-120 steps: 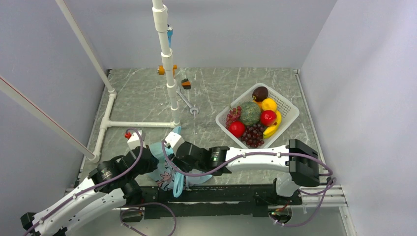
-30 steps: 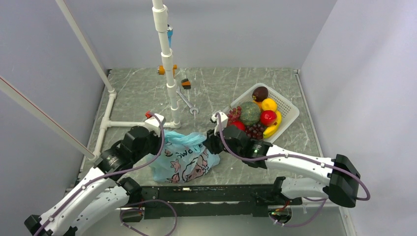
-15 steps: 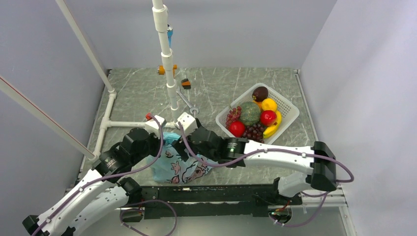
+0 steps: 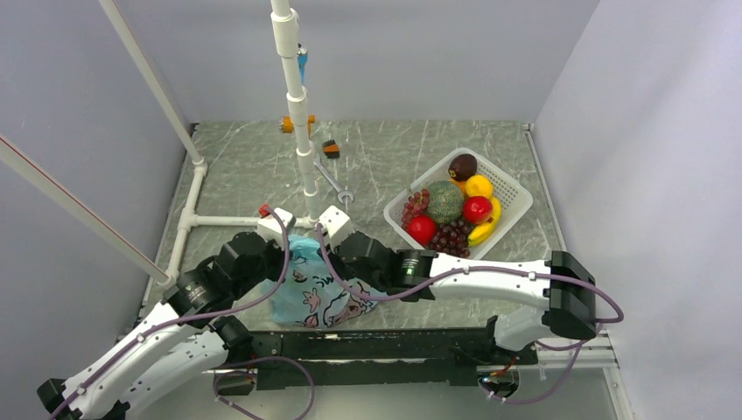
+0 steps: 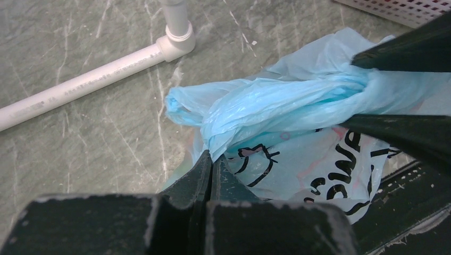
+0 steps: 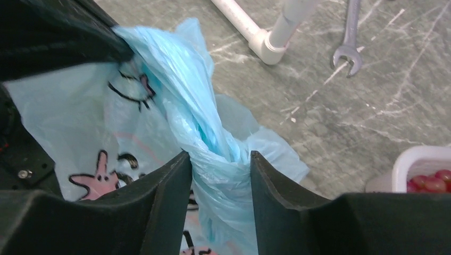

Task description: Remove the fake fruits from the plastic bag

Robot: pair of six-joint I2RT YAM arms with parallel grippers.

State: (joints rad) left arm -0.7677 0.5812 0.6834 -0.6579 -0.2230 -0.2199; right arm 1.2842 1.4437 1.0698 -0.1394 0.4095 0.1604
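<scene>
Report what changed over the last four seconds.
The bag moved from the near edge farther onto the table. The right tool shifted left from the bag's basket side and is closing around its twisted top. The left tool opened and pinched the bag anew. The basket stayed put.

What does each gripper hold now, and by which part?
Only the left holds the plastic bag: left gripper pinches film below its twisted top; right gripper is closing around that twisted top.

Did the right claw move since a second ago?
Yes. The right gripper went left, away from the white basket, and is now closing around the blue bag's twisted top.
</scene>
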